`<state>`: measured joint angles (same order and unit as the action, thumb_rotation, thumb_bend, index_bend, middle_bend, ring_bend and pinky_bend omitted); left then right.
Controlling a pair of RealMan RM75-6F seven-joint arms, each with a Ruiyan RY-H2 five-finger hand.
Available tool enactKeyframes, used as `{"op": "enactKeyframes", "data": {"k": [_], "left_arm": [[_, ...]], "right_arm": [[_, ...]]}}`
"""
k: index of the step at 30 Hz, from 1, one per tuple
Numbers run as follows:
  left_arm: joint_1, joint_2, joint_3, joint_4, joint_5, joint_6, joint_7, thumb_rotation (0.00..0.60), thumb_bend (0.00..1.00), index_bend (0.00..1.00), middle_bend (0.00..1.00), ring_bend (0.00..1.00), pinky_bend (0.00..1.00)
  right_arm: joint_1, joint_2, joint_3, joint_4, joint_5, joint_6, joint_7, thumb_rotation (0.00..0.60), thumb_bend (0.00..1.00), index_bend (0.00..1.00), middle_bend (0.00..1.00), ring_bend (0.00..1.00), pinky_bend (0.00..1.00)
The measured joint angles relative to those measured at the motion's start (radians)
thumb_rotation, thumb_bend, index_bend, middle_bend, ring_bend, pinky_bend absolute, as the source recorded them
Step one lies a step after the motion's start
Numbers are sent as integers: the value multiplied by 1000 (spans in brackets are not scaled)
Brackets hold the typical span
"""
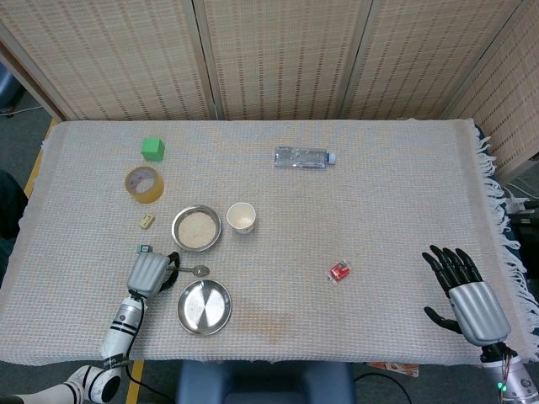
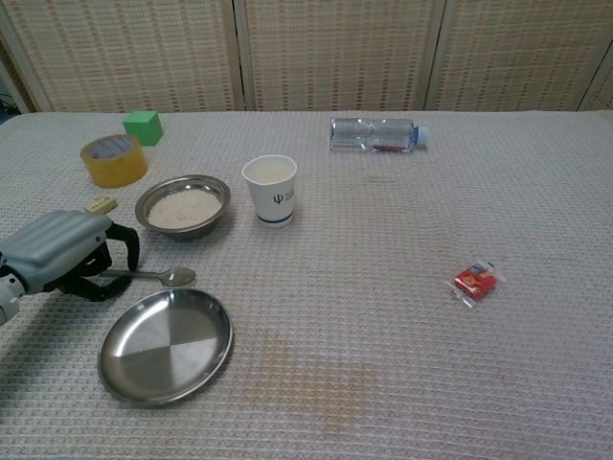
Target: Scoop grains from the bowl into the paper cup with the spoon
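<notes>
The metal spoon lies flat on the cloth, its bowl end pointing right. My left hand hovers over its handle, fingers arched down around it with a gap, not clamped. The same left hand shows at the lower left in the head view. Just beyond the spoon stands the steel bowl filled with pale grains, also seen as the bowl from above. The white paper cup stands upright to the bowl's right, the cup open-topped. My right hand hovers far right, fingers spread, holding nothing.
An empty steel plate sits in front of the spoon. A tape roll, a green cube and a small beige block lie at the left. A water bottle lies at the back, a red packet to the right.
</notes>
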<state>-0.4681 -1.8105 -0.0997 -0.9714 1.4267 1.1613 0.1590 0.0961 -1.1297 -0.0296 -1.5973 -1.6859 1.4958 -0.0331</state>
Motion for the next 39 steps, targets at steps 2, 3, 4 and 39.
{"op": "enactKeyframes", "data": {"k": [2, 3, 4, 39], "left_arm": [[0, 0, 1, 1, -3, -2, 2, 600, 381, 509, 1000, 1000, 1000], [0, 0, 0, 2, -5, -3, 3, 600, 381, 509, 1000, 1000, 1000], [-1, 0, 1, 1, -7, -4, 3, 600, 381, 509, 1000, 1000, 1000], [-7, 52, 0, -66, -58, -54, 12, 600, 382, 715, 1000, 1000, 1000]], "right_arm": [[0, 0, 0, -1, 1, -1, -2, 600, 93, 0, 0, 0, 0], [0, 0, 0, -2, 1, -2, -3, 600, 93, 0, 0, 0, 0], [0, 1, 0, -2, 2, -3, -3, 600, 93, 0, 0, 0, 0], [0, -1, -4, -7, -2, -9, -14, 600, 93, 0, 0, 0, 0]]}}
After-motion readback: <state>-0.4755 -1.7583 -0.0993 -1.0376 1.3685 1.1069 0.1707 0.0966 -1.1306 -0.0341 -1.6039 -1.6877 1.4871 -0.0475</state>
